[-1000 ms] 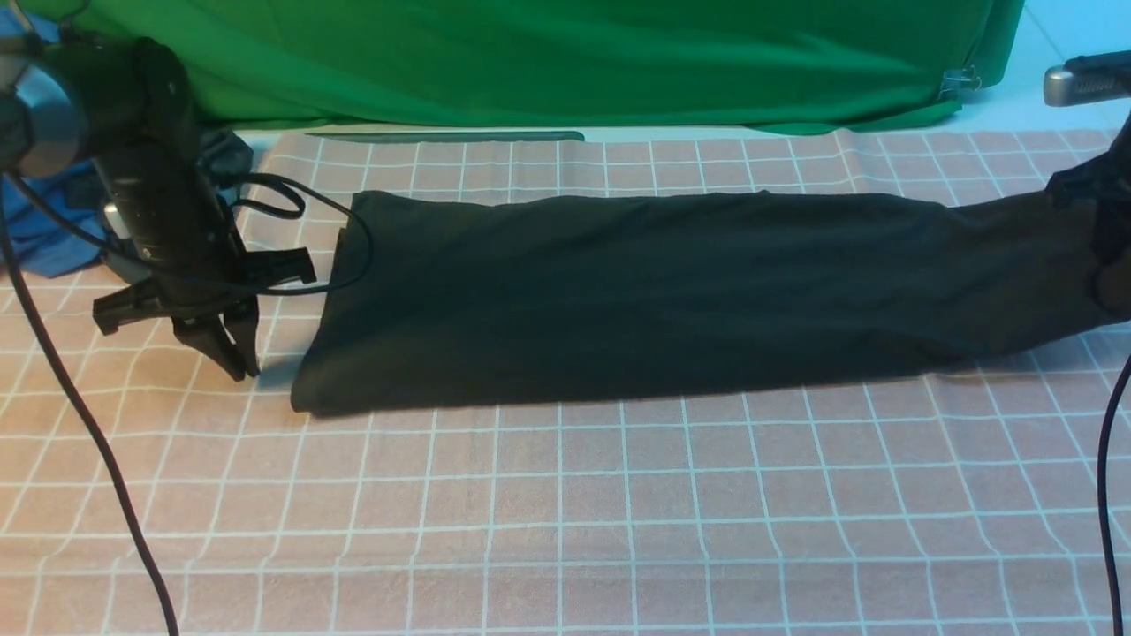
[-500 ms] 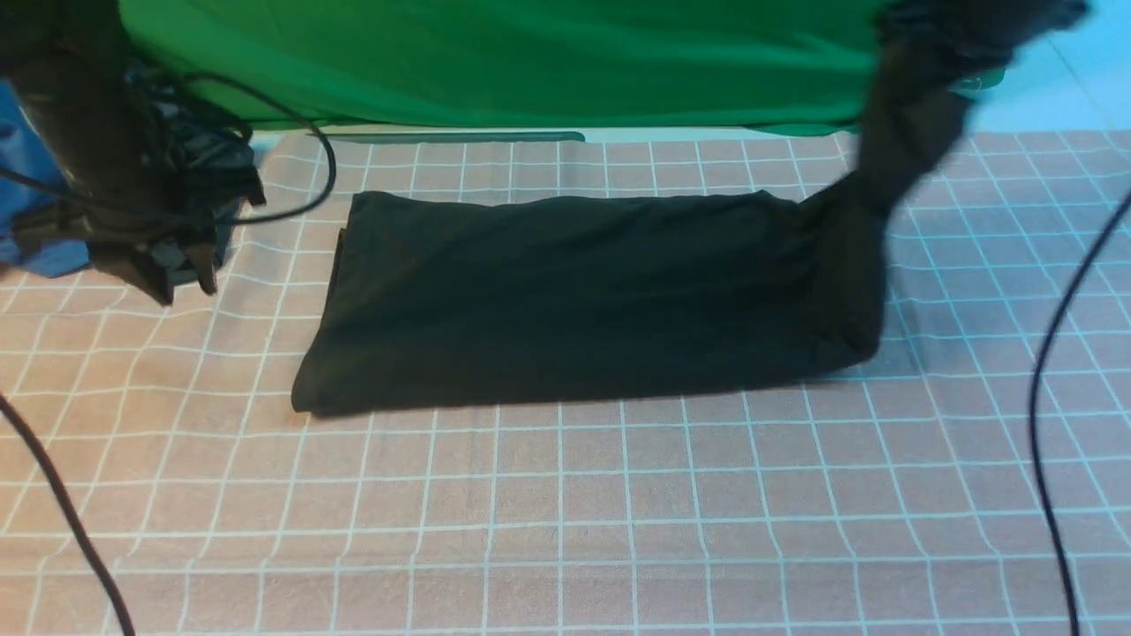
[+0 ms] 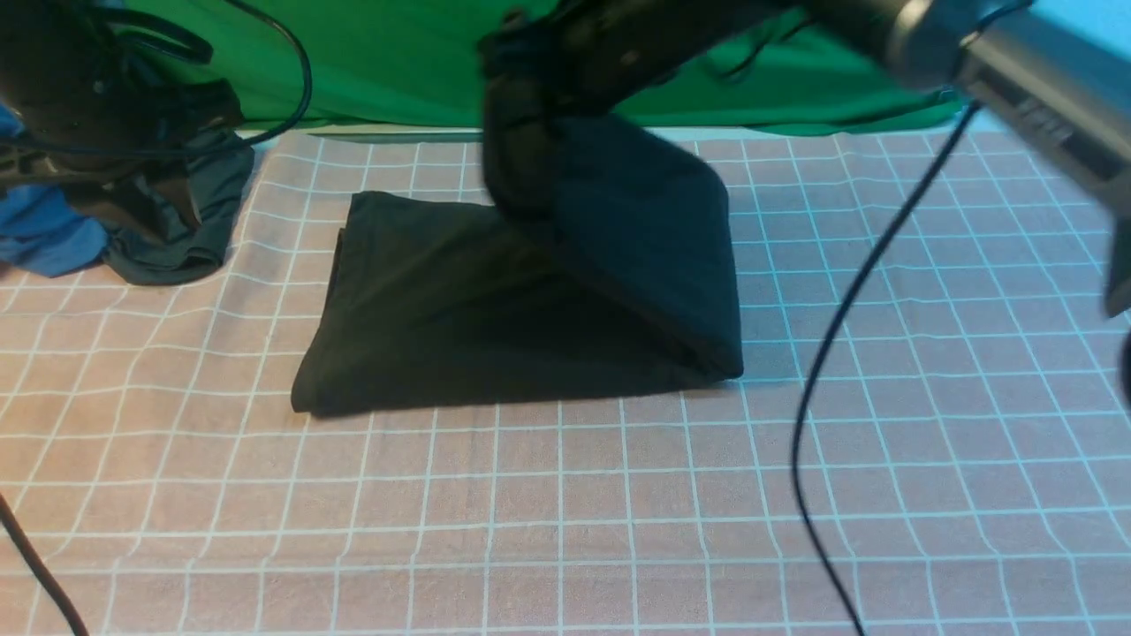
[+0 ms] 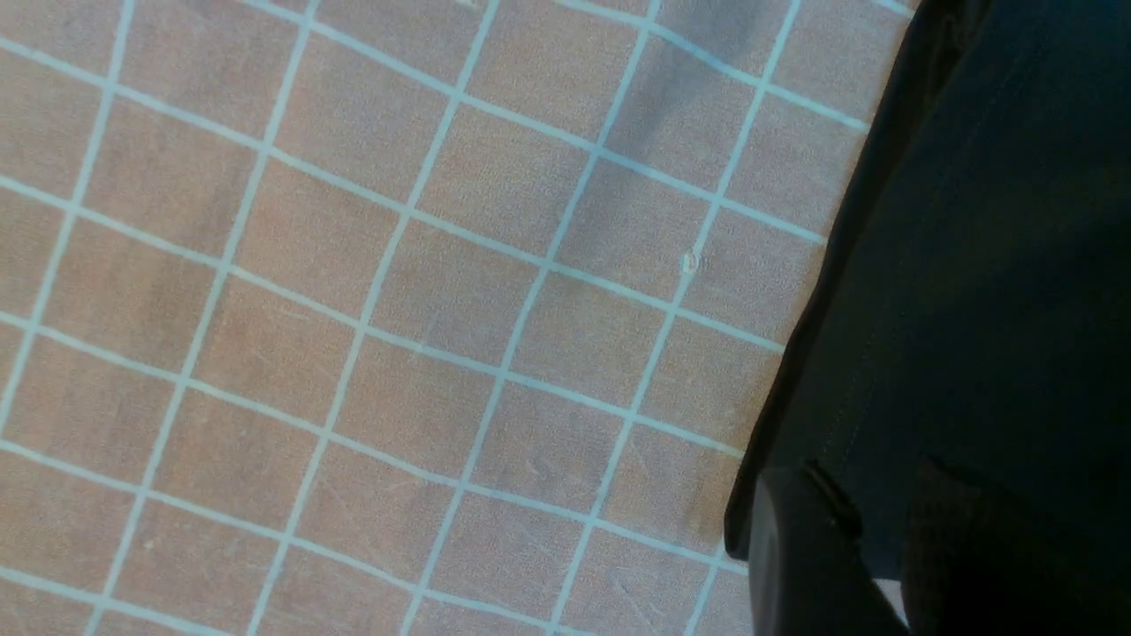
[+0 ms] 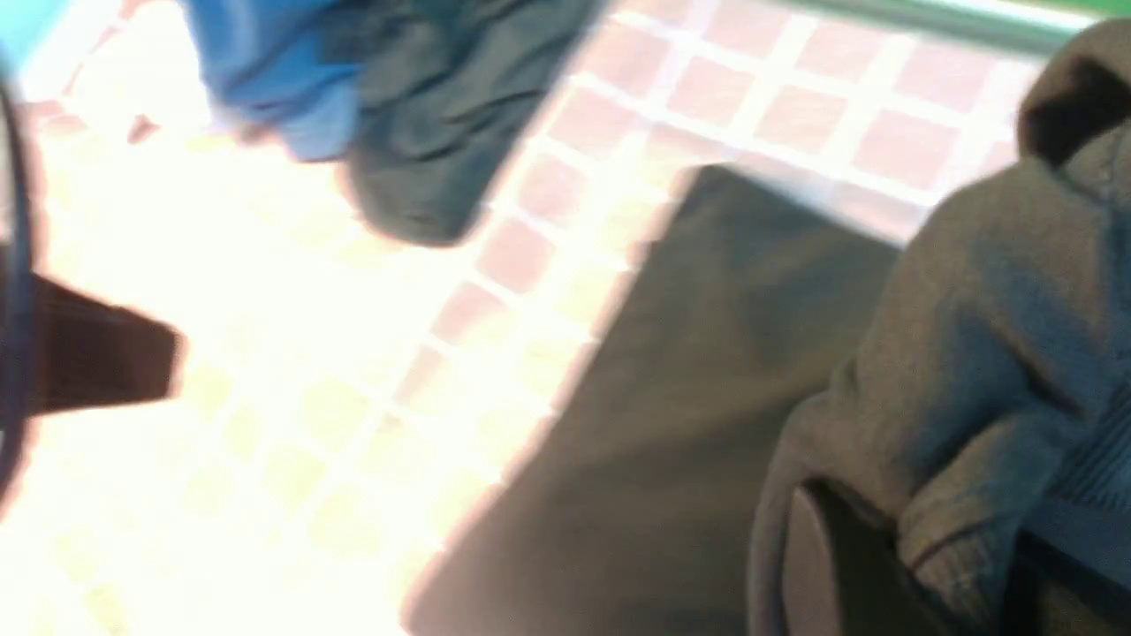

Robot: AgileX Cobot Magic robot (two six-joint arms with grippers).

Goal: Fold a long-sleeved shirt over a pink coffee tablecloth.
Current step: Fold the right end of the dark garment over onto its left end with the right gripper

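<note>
Carrier: pink coffee tablecloth (image 3: 565,512), dusty pink with a thin white grid, spread over the tabletop from the near edge to the far edge.
Main item: long-sleeved shirt (image 3: 424,309), black, folded into a long band. It lies on the tablecloth towards the far edge and left of centre.
Shirt, left end: flat on the tablecloth, with a straight hemmed edge facing the left edge.
Shirt, right end: lifted off the cloth and doubled back over the middle of the band. It makes a sloping flap whose crease touches the tablecloth.
Right arm (image 3: 972,44): reaches in from the far right corner and slants across above the shirt.
Right pincer (image 5: 937,574): pinching a bunched handful of the shirt's raised end. In the front view it is mostly buried in the fabric.
Left pincer (image 4: 884,565): raised near the far left corner, its two fingers a little apart with nothing between them. The shirt's left hem shows just beyond them.
Other garments: a dark grey garment (image 3: 185,230) and a blue garment (image 3: 44,238) touch each other, crumpled at the far left corner and apart from the shirt.
Backdrop: green cloth (image 3: 398,62) hangs behind the far edge.
Cable (image 3: 848,309): black, drooping from the right arm across the right half of the tablecloth.
</note>
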